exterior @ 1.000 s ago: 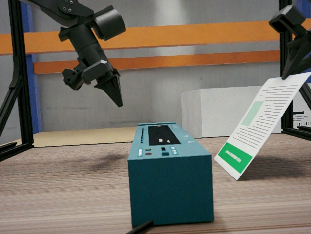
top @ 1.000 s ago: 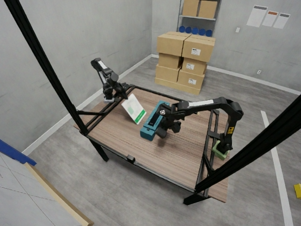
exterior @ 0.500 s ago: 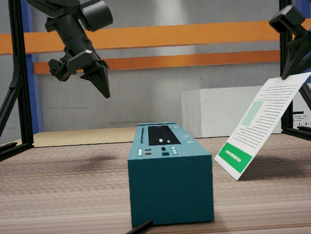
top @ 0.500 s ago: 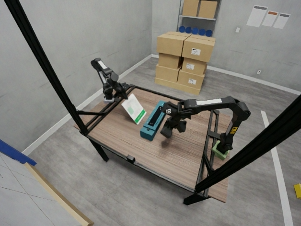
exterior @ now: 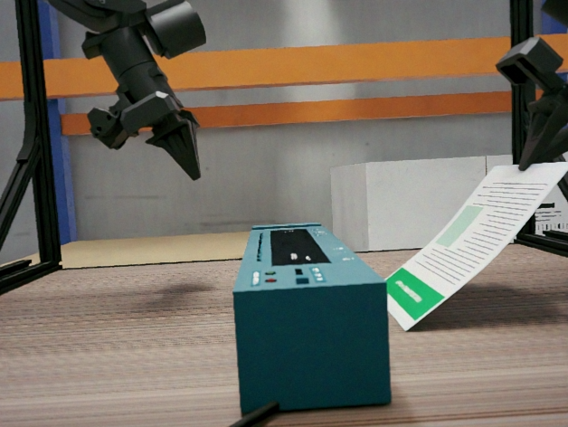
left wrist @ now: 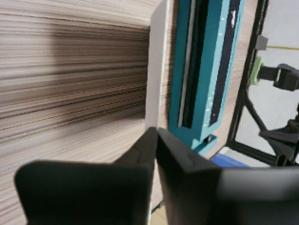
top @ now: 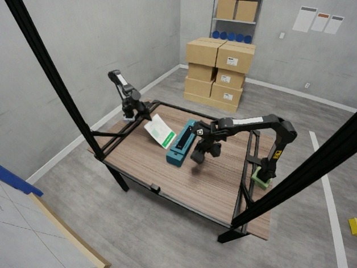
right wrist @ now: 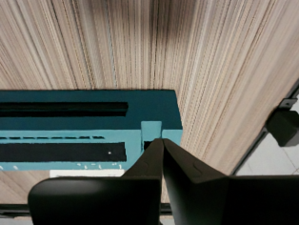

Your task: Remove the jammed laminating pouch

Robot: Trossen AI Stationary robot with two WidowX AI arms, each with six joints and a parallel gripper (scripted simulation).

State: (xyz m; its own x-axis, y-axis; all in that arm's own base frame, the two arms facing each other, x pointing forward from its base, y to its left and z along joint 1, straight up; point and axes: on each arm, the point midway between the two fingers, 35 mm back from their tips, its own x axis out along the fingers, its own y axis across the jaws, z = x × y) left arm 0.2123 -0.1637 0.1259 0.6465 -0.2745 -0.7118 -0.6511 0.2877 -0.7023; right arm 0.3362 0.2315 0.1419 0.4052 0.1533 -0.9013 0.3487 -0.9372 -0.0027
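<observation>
The white pouch (top: pixel 158 129) (exterior: pixel 477 233) (left wrist: pixel 156 71) (right wrist: pixel 86 173) with a green band hangs slanted beside the laminator (top: pixel 174 159) (exterior: pixel 312 344) (left wrist: pixel 177 95) (right wrist: pixel 152 107). Its far edge is held up by my shut left gripper (top: pixel 150 119) (exterior: pixel 522 168) (left wrist: pixel 157 130). Its green end is low, near the table; in the top view a strip of table shows between it and the laminator. The teal laminator stands upright on the table. My right gripper (exterior: pixel 197 177) (right wrist: pixel 161 145) is shut and empty, raised above the table on the laminator's other side. In the top view its fingertips are hard to make out.
A short black piece, seemingly the power cord (exterior: pixel 259 414), shows at the laminator's near end in the exterior view. The wooden table (top: pixel 138 161) has a black frame around it. A green block (top: pixel 261 181) is at the right arm's base.
</observation>
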